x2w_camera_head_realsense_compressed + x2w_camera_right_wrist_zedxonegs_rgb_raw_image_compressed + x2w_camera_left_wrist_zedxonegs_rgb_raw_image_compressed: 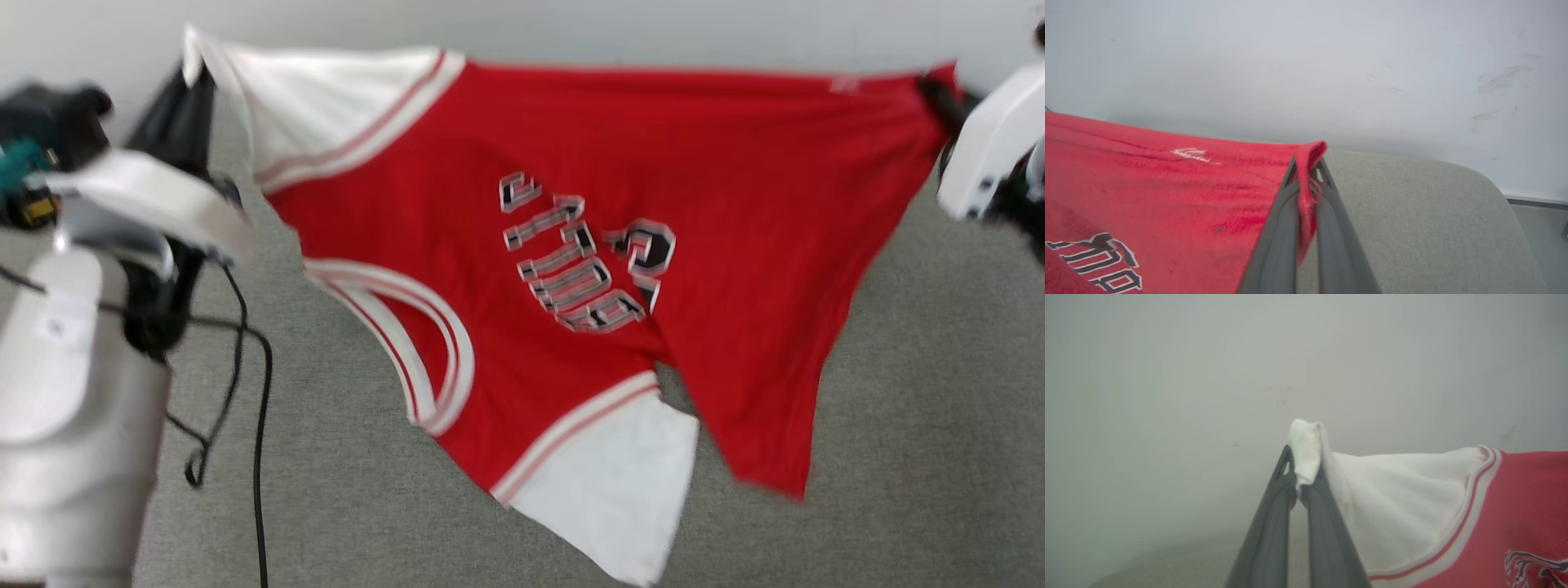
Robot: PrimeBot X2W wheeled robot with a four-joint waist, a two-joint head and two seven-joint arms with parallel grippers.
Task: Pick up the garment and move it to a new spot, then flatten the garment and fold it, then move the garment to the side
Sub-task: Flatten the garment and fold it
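The garment (571, 212), a red jersey with white sleeves and black-and-white lettering, hangs stretched in the air above the grey table (898, 408). My left gripper (1301, 486) is shut on the tip of a white sleeve (1306, 449); in the head view that corner (194, 51) sits at the upper left. My right gripper (1306, 179) is shut on a red hem corner (1312, 149), seen in the head view at the upper right (939, 82). The lower sleeve (620, 482) and a red flap (767, 441) droop toward the table.
The grey cloth-covered table (1412, 212) ends at a rounded corner on the right, with a pale wall (1331, 61) behind it. Black cables (253, 392) trail by my left arm (73, 392). A dark device (41, 155) sits at the far left.
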